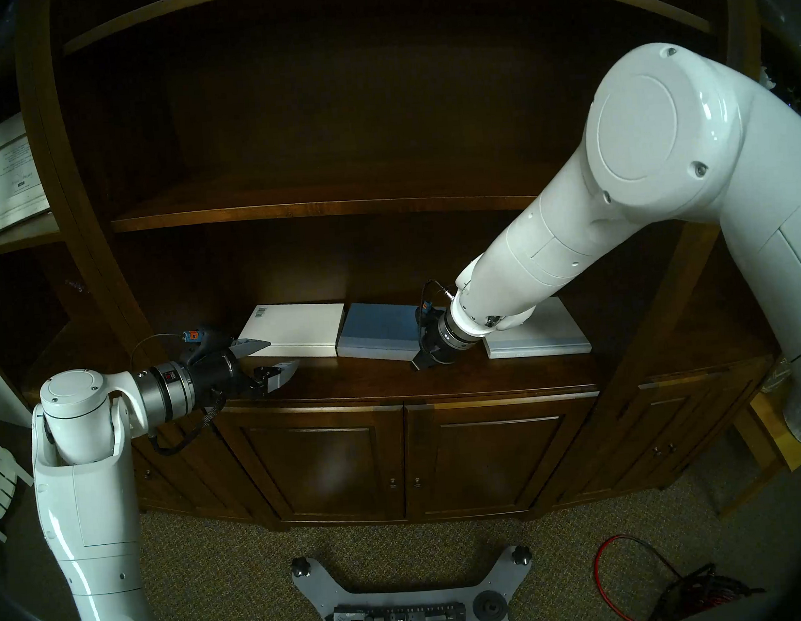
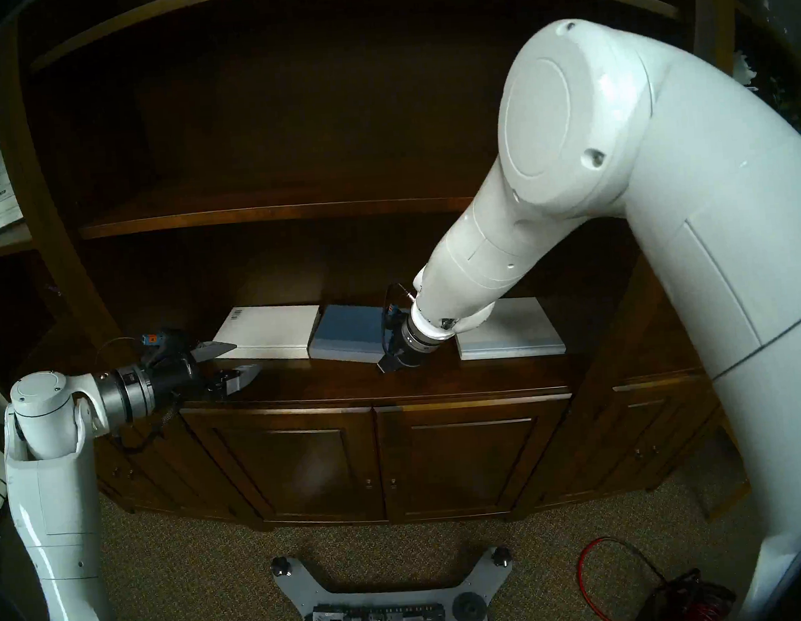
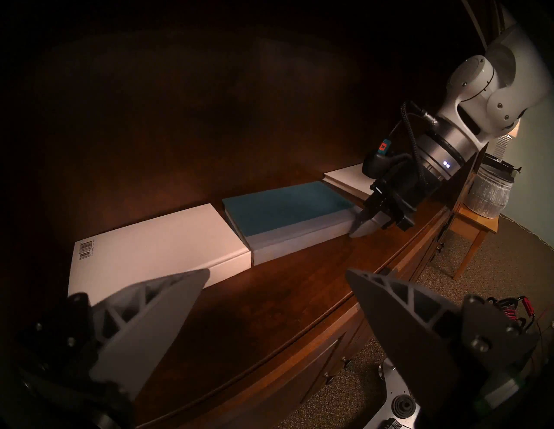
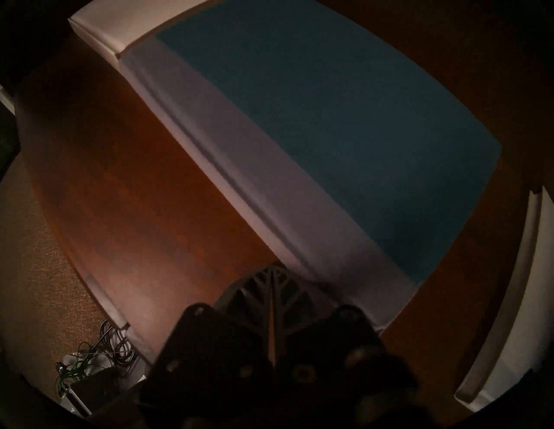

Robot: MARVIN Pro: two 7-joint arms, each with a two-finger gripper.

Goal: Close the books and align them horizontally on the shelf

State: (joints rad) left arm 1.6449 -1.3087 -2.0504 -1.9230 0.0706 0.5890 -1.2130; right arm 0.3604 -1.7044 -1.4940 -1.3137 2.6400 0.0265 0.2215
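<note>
Three closed books lie flat in a row on the glossy dark brown shelf [image 1: 370,380]: a white book with a barcode [image 1: 296,334] on the view's left, touching a slightly skewed blue book [image 1: 381,330], and, apart, a white book with a pale blue strip [image 1: 547,333]

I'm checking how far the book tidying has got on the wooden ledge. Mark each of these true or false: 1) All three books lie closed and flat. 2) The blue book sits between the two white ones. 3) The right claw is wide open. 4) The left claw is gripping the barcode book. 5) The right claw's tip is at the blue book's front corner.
1) True: the barcode book, the blue book and the white book with the pale strip all lie closed and flat on the ledge.
2) True.
3) False: the right claw is shut.
4) False: the left claw is open and holds nothing.
5) True, seen from the left wrist.
</note>
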